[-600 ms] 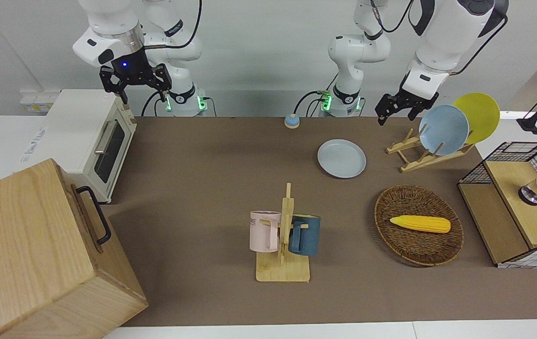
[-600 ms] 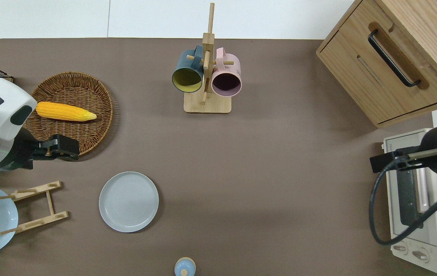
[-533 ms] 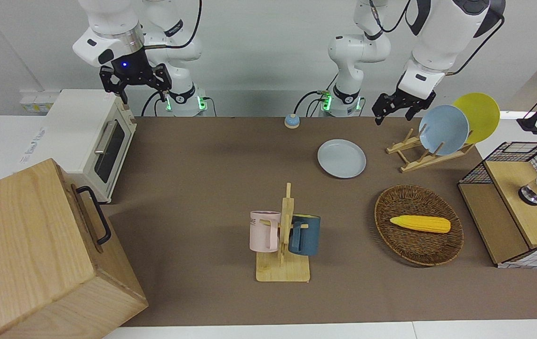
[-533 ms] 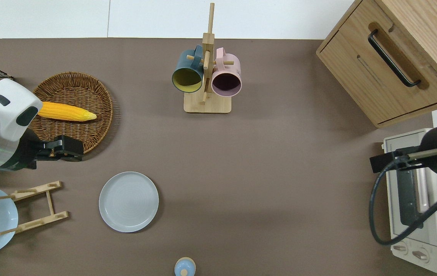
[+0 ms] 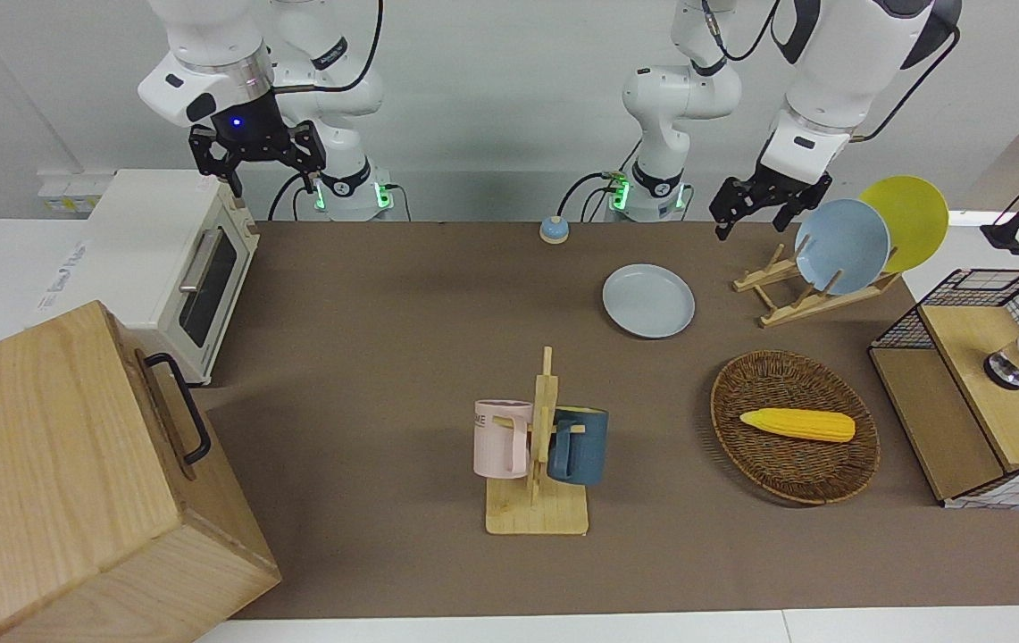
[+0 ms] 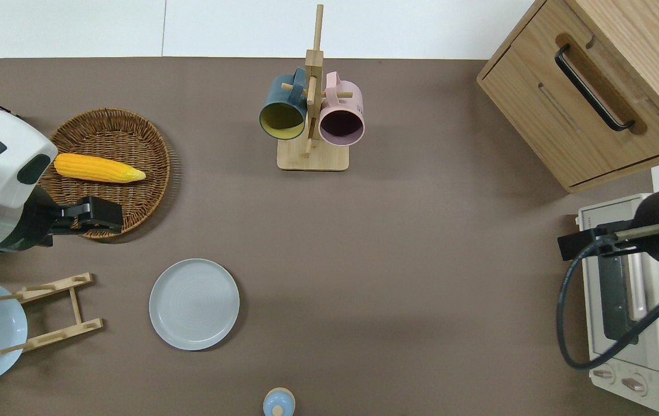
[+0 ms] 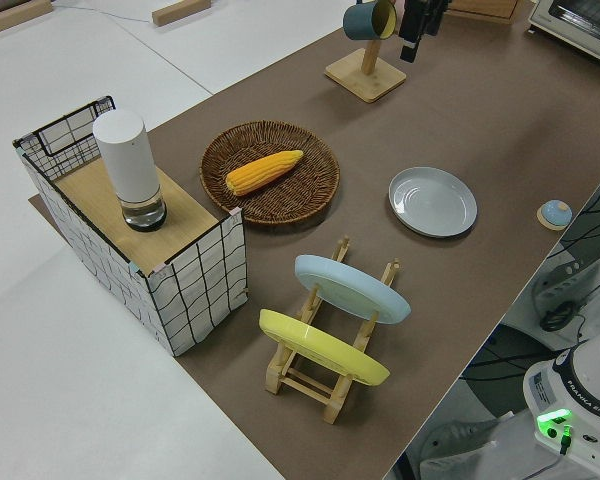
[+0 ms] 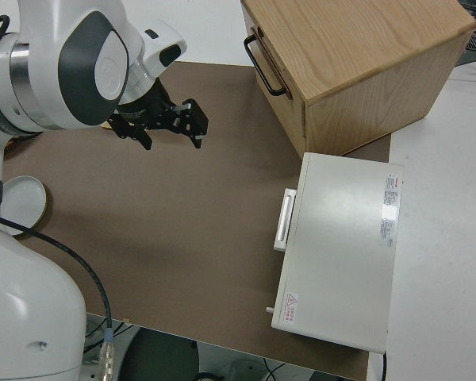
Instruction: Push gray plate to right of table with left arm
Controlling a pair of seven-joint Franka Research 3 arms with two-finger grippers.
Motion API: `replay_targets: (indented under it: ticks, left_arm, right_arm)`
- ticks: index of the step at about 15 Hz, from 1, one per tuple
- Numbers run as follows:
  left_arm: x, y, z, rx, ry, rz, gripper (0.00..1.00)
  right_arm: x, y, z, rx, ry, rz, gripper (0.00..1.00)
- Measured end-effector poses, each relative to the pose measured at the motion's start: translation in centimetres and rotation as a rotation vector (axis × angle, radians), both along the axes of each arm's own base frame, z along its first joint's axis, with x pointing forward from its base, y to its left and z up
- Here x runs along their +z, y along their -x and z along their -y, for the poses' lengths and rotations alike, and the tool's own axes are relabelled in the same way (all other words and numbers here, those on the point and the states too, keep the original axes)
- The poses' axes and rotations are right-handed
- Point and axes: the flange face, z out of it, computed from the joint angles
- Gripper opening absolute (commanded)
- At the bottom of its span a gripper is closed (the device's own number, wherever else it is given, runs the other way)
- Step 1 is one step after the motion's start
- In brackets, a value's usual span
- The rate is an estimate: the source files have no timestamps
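The gray plate (image 5: 648,301) lies flat on the brown table (image 5: 384,295), toward the left arm's end, beside the wooden plate rack and nearer to the robots than the wicker basket. It also shows in the overhead view (image 6: 194,304) and the left side view (image 7: 432,201). My left gripper (image 5: 748,214) is up in the air, open and empty. In the overhead view, the left gripper (image 6: 103,212) is over the basket's rim nearest the robots and is apart from the plate. My right gripper (image 5: 257,174) is parked and open.
A wicker basket (image 6: 150,190) holds a corn cob (image 6: 98,167). A plate rack (image 5: 795,295) holds a sky-blue plate (image 5: 841,246) and a yellow plate (image 5: 911,219). A mug tree (image 5: 538,455), a wooden cabinet (image 5: 54,482), a toaster oven (image 5: 161,259), a wire crate (image 5: 973,393) and a small blue knob (image 5: 554,229) also stand on the table.
My left gripper has shifted slightly, a little farther from the robots over the basket's rim. The gray plate and the right arm have not moved.
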Motion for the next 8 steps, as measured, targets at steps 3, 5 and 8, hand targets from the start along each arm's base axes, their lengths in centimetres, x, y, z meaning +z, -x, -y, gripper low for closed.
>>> replay_targets:
  ticks: [3,5,8]
  left_arm:
    - [0.06,0.02,-0.13,0.002,0.0,0.001,1.0]
    - [-0.06,0.05,-0.34,0.006,0.0,-0.003,1.0]
    - [-0.82,0.12,-0.52,0.009,-0.002,-0.019,1.0]
  right_arm:
    - [0.0,0.0,0.0,0.0,0.0,0.0,0.996]
    - [0.0,0.0,0.0,0.0,0.0,0.0,0.996]
    - [0.0,0.0,0.0,0.0,0.0,0.0,0.996]
